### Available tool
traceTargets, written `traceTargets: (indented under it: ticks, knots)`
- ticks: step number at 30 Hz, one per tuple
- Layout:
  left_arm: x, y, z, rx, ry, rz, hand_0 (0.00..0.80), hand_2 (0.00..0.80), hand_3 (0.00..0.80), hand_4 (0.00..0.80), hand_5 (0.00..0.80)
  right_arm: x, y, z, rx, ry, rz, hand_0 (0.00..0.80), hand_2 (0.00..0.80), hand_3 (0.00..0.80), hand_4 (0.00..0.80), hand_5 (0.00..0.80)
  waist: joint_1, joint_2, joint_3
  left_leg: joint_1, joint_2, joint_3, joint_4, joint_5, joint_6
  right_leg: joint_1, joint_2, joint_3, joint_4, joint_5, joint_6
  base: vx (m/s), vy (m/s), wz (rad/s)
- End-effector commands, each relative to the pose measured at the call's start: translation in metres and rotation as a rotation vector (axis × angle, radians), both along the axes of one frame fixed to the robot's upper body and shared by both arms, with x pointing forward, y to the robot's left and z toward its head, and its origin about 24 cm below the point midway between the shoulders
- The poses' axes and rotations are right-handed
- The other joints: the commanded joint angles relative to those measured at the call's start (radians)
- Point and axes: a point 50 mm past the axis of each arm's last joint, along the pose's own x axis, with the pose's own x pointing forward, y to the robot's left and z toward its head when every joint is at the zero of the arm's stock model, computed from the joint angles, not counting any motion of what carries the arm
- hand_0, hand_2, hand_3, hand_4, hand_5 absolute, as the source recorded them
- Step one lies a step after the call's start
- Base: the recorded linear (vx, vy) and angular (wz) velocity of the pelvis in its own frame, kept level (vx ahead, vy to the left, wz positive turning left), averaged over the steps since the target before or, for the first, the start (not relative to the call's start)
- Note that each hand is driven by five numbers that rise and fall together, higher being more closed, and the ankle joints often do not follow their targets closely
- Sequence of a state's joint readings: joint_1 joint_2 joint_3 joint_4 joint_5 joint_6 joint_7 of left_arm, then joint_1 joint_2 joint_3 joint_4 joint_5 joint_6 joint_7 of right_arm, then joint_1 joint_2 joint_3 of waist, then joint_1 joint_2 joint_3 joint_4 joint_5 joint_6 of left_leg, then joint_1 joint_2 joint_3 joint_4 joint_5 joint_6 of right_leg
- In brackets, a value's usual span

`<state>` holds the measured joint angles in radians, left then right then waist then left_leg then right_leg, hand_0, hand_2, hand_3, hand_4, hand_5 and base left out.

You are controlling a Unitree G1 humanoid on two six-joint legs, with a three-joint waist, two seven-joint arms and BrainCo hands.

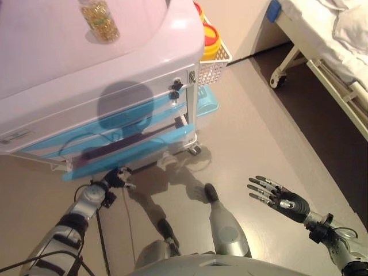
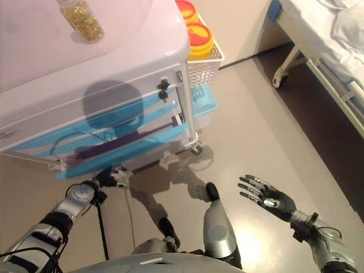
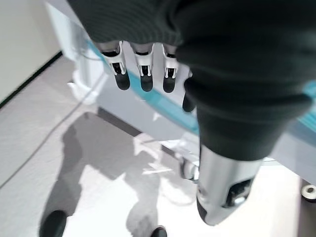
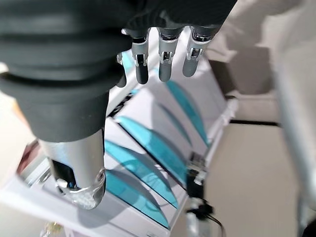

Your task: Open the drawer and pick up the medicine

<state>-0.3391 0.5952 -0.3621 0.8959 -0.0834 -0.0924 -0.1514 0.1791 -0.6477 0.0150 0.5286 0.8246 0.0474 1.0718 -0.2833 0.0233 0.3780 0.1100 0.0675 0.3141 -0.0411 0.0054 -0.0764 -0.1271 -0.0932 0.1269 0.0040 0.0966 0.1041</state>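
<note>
A white cart [image 1: 52, 63] with blue drawer fronts [image 1: 123, 123] stands at the upper left, a lower drawer pulled open. On its top sits a clear bottle of yellow capsules [image 1: 100, 20]. My left hand [image 1: 116, 178] is low by the floor, just under the bottom blue drawer front [image 1: 109, 163]. Its fingers [image 3: 143, 74] are relaxed and hold nothing. Off to the right, my right hand [image 1: 279, 196] hovers over the floor, far from the cart, fingers spread and empty. The right wrist view shows the drawer fronts [image 4: 148, 143] from the side.
A white basket [image 1: 214, 64] holding yellow, red-lidded containers hangs on the cart's right side, with a light blue bin [image 1: 208, 104] below it. The cart rolls on a caster [image 1: 196, 150]. A hospital bed [image 1: 330, 49] fills the upper right corner.
</note>
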Motion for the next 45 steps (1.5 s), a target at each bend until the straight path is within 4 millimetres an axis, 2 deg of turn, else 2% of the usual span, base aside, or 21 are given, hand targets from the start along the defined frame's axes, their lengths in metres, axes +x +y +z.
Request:
traceTargets:
  ticks: [1, 2, 7, 11, 12, 15, 19, 22, 26, 27, 28, 32, 37, 40, 45]
  knots:
    - [0.016, 0.035, 0.036, 0.026, -0.085, 0.046, 0.0, 0.0, 0.0, 0.0, 0.0, 0.001, 0.012, -0.002, 0.049, -0.039, 0.074, 0.0, 0.0, 0.0, 0.0, 0.0, -0.009, -0.051, -0.02, -0.166, -0.013, -0.037, 0.29, -0.11, 0.036, -0.026, -0.057, -0.021, 0.103, -0.027, 0.063, -0.063, 0.043, -0.05]
    - [0.023, 0.04, 0.049, 0.011, -0.107, 0.041, 0.0, 0.0, 0.0, 0.0, 0.0, -0.002, 0.016, -0.006, 0.056, -0.021, 0.093, 0.0, 0.0, 0.0, 0.0, 0.0, -0.01, -0.054, -0.004, -0.179, -0.016, -0.033, 0.305, -0.114, 0.039, -0.034, -0.058, -0.014, 0.102, -0.024, 0.062, -0.064, 0.027, -0.05]
    - [0.045, 0.055, 0.09, 0.033, -0.183, 0.063, 0.0, 0.0, 0.0, 0.0, 0.0, -0.002, 0.032, -0.018, 0.055, 0.012, 0.109, 0.0, 0.0, 0.0, 0.0, 0.0, -0.011, -0.073, 0.045, -0.247, -0.009, -0.022, 0.368, -0.123, 0.044, -0.084, -0.057, 0.004, 0.114, -0.009, 0.055, -0.106, 0.011, -0.04]
    - [0.056, 0.064, 0.116, 0.05, -0.228, 0.087, 0.0, 0.0, 0.0, 0.0, 0.0, 0.002, 0.042, -0.021, 0.056, 0.004, 0.104, 0.0, 0.0, 0.0, 0.0, 0.0, -0.013, -0.087, 0.081, -0.293, 0.002, -0.012, 0.418, -0.132, 0.047, -0.118, -0.051, 0.016, 0.121, 0.003, 0.048, -0.078, 0.009, -0.06]
    - [0.06, 0.067, 0.125, 0.059, -0.241, 0.097, 0.0, 0.0, 0.0, 0.0, 0.0, 0.003, 0.045, -0.021, 0.058, -0.003, 0.101, 0.0, 0.0, 0.0, 0.0, 0.0, -0.014, -0.082, 0.097, -0.301, 0.011, -0.022, 0.444, -0.166, 0.043, -0.114, -0.045, 0.01, 0.127, -0.015, 0.05, -0.03, 0.023, -0.06]
    - [0.063, 0.076, 0.142, 0.08, -0.272, 0.126, 0.0, 0.0, 0.0, 0.0, 0.0, 0.004, 0.053, -0.024, 0.057, -0.01, 0.102, 0.0, 0.0, 0.0, 0.0, 0.0, -0.012, -0.093, 0.12, -0.34, 0.028, -0.022, 0.488, -0.169, 0.046, -0.139, -0.035, 0.01, 0.14, -0.009, 0.047, -0.046, -0.025, 0.01]
    - [0.067, 0.079, 0.158, 0.038, -0.303, 0.126, 0.0, 0.0, 0.0, 0.0, 0.0, 0.004, 0.06, -0.026, 0.058, -0.023, 0.101, 0.0, 0.0, 0.0, 0.0, 0.0, -0.003, -0.104, 0.142, -0.365, 0.038, -0.026, 0.51, -0.17, 0.05, -0.15, -0.028, 0.004, 0.142, 0.0, 0.046, -0.052, -0.043, -0.08]
    - [0.069, 0.072, 0.156, -0.049, -0.286, 0.085, 0.0, 0.0, 0.0, 0.0, 0.0, 0.006, 0.064, -0.026, 0.032, -0.037, 0.099, 0.0, 0.0, 0.0, 0.0, 0.0, 0.01, -0.107, 0.142, -0.368, 0.037, -0.035, 0.508, -0.175, 0.051, -0.142, -0.029, -0.006, 0.134, 0.005, 0.047, -0.011, -0.059, -0.02]
    - [0.068, 0.05, 0.135, -0.216, -0.225, 0.012, 0.0, 0.0, 0.0, 0.0, 0.0, 0.015, 0.07, -0.022, -0.004, -0.062, 0.095, 0.0, 0.0, 0.0, 0.0, 0.0, 0.035, -0.107, 0.141, -0.343, 0.03, -0.049, 0.483, -0.174, 0.05, -0.111, -0.035, -0.028, 0.118, 0.009, 0.047, 0.023, -0.082, -0.02]
    - [0.067, 0.039, 0.125, -0.277, -0.202, -0.011, 0.0, 0.0, 0.0, 0.0, 0.0, 0.019, 0.072, -0.021, -0.016, -0.061, 0.088, 0.0, 0.0, 0.0, 0.0, 0.0, 0.044, -0.105, 0.14, -0.334, 0.028, -0.053, 0.474, -0.171, 0.048, -0.099, -0.037, -0.039, 0.112, 0.009, 0.047, -0.046, -0.147, 0.03]
    - [0.065, 0.032, 0.117, -0.328, -0.179, -0.026, 0.0, 0.0, 0.0, 0.0, 0.0, 0.022, 0.073, -0.02, -0.026, -0.062, 0.096, 0.0, 0.0, 0.0, 0.0, 0.0, 0.05, -0.114, 0.133, -0.337, 0.02, -0.047, 0.453, -0.134, 0.052, -0.106, -0.043, -0.038, 0.104, 0.029, 0.041, -0.037, -0.161, 0.02]
    - [0.046, -0.001, 0.067, -0.473, -0.048, -0.092, 0.0, 0.0, 0.0, 0.0, 0.0, 0.033, 0.079, -0.019, -0.072, -0.027, 0.068, 0.0, 0.0, 0.0, 0.0, 0.0, 0.088, -0.105, 0.111, -0.296, 0.008, -0.071, 0.399, -0.114, 0.045, -0.058, -0.05, -0.073, 0.081, 0.025, 0.036, 0.035, -0.124, -0.03]
    - [0.0, -0.045, -0.003, -0.686, 0.151, -0.09, 0.0, 0.0, 0.0, 0.0, 0.0, 0.042, 0.092, -0.026, -0.106, 0.049, 0.005, 0.0, 0.0, 0.0, 0.0, 0.0, 0.14, -0.09, 0.054, -0.218, -0.006, -0.116, 0.273, -0.058, 0.032, 0.009, -0.043, -0.121, 0.057, 0.006, 0.028, 0.071, -0.109, 0.17]
    - [-0.025, -0.066, -0.031, -0.805, 0.239, -0.039, 0.0, 0.0, 0.0, 0.0, 0.0, 0.042, 0.104, -0.033, -0.11, 0.107, 0.027, 0.0, 0.0, 0.0, 0.0, 0.0, 0.166, -0.081, 0.012, -0.192, -0.008, -0.143, 0.208, -0.021, 0.022, 0.028, -0.034, -0.146, 0.048, -0.003, 0.02, 0.057, -0.091, 0.17]
    - [-0.064, -0.087, -0.063, -0.965, 0.356, 0.067, 0.0, 0.0, 0.0, 0.0, 0.0, 0.034, 0.119, -0.05, -0.126, 0.231, 0.036, 0.0, 0.0, 0.0, 0.0, 0.0, 0.203, -0.063, -0.051, -0.156, -0.001, -0.188, 0.128, 0.017, 0.008, 0.064, -0.022, -0.191, 0.032, -0.021, 0.008, 0.061, -0.075, 0.23]
